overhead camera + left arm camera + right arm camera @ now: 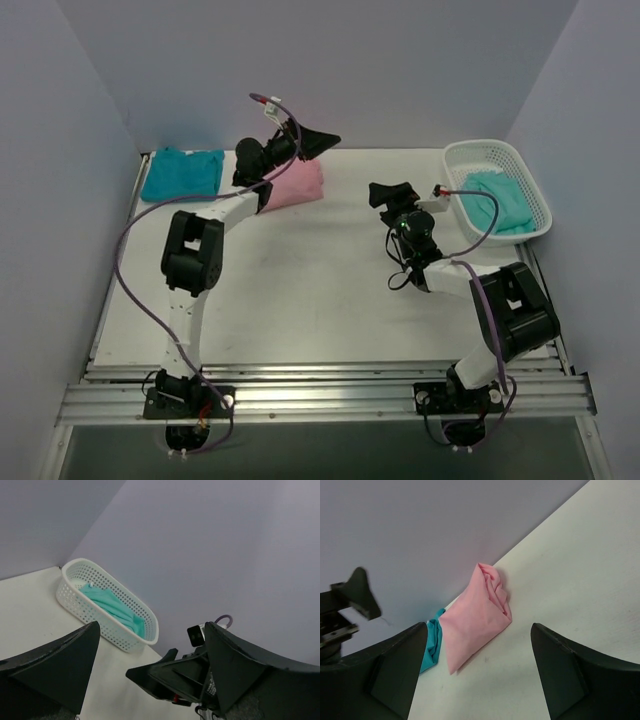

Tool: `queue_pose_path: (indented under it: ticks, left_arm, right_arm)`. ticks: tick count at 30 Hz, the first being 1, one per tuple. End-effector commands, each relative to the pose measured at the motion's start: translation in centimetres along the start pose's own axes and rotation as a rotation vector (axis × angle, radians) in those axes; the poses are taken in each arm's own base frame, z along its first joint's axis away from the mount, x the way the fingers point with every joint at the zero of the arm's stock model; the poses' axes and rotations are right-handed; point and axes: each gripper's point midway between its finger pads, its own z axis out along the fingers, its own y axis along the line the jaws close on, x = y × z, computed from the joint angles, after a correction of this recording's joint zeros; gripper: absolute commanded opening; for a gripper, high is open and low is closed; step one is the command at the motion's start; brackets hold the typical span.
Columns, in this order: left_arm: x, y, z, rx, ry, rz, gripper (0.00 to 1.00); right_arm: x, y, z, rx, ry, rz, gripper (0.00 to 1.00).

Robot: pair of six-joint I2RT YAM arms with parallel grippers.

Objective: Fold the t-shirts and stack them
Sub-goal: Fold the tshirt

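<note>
1. The left gripper (320, 142) and right gripper (390, 194) both hang with jaws spread, grasping nothing.
2. The pink t-shirt (295, 185) lies folded near the folded deep teal t-shirt (182, 172).
3. The mint-teal t-shirt (500, 205) sits in the white basket (480, 146).

pink t-shirt (293, 185) | deep teal t-shirt (182, 173) | mint-teal t-shirt (503, 205) | white mesh basket (482, 146)

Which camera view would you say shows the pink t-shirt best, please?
The right wrist view: the pink t-shirt appears whole, large and unobstructed there. The top external view shows it smaller, its left edge hidden behind the left arm. The left wrist view does not show it at all.
</note>
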Motion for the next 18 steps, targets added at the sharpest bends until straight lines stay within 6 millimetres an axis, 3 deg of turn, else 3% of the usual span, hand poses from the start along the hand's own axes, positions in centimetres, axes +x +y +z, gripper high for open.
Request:
queue_pose_path:
  ticks: [1, 5, 7, 8, 10, 12, 16, 17, 18]
  left_arm:
    - [-4.8, -4.4, -3.4, -0.058, -0.118, 0.188, 0.94]
    - [-6.3, 1.8, -10.8, -0.463, -0.212, 0.169, 0.94]
    - [-8.0, 4.5, -15.6, -0.663, -0.302, 0.158, 0.94]
    - [-7.5, 6.3, -17.7, -0.766, -0.302, 0.114, 0.94]
    - [-8.6, 8.7, -22.2, -0.915, -0.361, 0.071, 0.94]
    - [-9.2, 10.3, -25.2, -0.990, -0.389, 0.044, 0.94]
    - [-9.2, 13.1, -27.9, -1.050, -0.343, 0.007, 0.94]
    - [-9.6, 14.0, -29.7, -1.080, -0.335, -0.021, 0.94]
    - [-10.3, 15.4, -30.1, -1.085, -0.321, -0.034, 0.94]
  right_arm:
    - [-2.3, 2.9, -0.8, -0.083, -0.059, 0.009, 0.80]
    - [-2.8, 3.0, -1.8, -0.077, -0.066, 0.005, 0.80]
    - [-2.8, 3.1, -2.0, -0.080, -0.062, 0.006, 0.81]
    - [-2.9, 3.2, -2.2, -0.084, -0.064, 0.009, 0.81]
    - [-2.8, 3.3, -2.5, -0.088, -0.057, 0.007, 0.81]
    - [-3.1, 3.4, -2.8, -0.087, -0.062, 0.007, 0.81]
    - [-3.5, 3.7, -3.1, -0.089, -0.072, 0.003, 0.81]
    - [-3.6, 3.9, -3.1, -0.094, -0.073, 0.003, 0.81]
    - [-3.7, 3.9, -3.1, -0.091, -0.074, 0.002, 0.81]
